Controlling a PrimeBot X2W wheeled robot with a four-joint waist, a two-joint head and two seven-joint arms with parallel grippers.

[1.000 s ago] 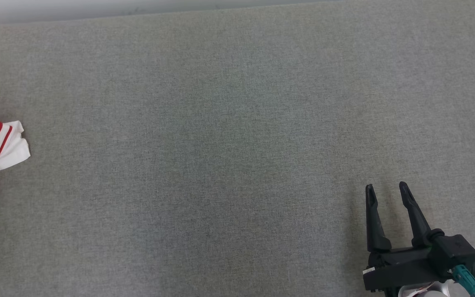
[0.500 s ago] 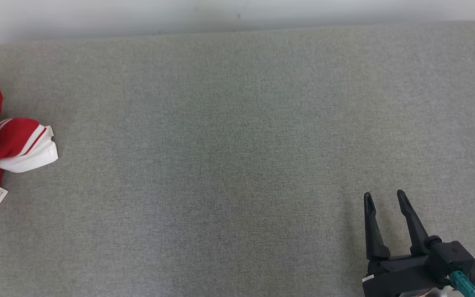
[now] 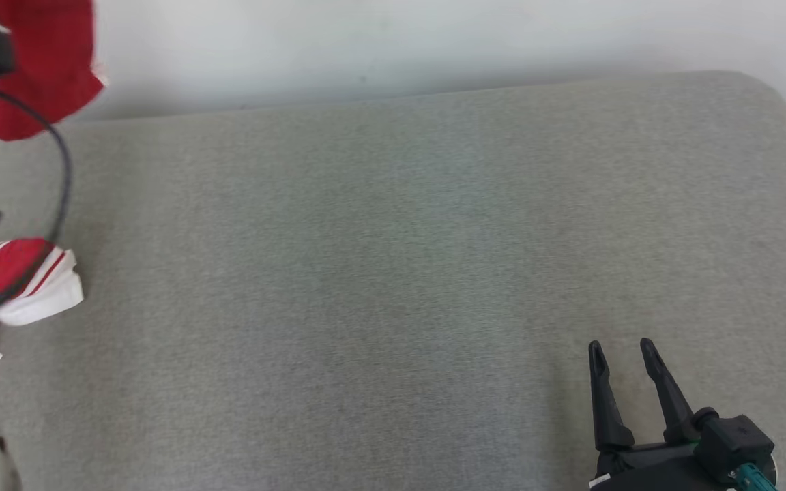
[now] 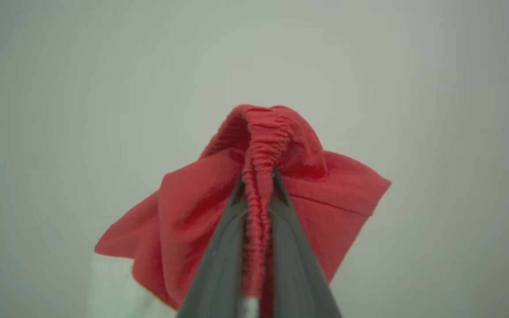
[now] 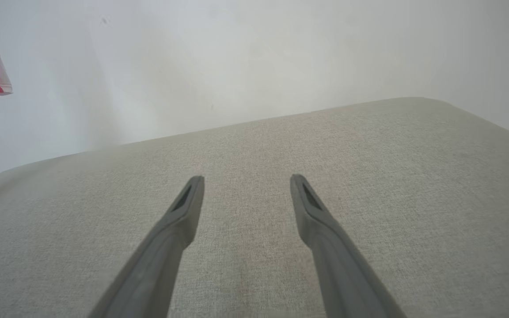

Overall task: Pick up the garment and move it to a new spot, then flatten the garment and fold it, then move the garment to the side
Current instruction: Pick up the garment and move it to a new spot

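Red garment [image 3: 45, 68] hangs at the head view's upper left, its gathered band pinched tight between the fingers of the left gripper [image 4: 258, 180], while the right gripper [image 3: 619, 343], lower right, stands spread and empty over the grey cushion [image 3: 393, 259].

I see a wide pad [image 3: 393, 273] covered in grey woven cloth. It runs up to a pale wall [image 3: 434, 41], and its far right corner is rounded. Near its left edge, the red-and-white striped end of another garment [image 3: 41, 296] lies on the cloth.
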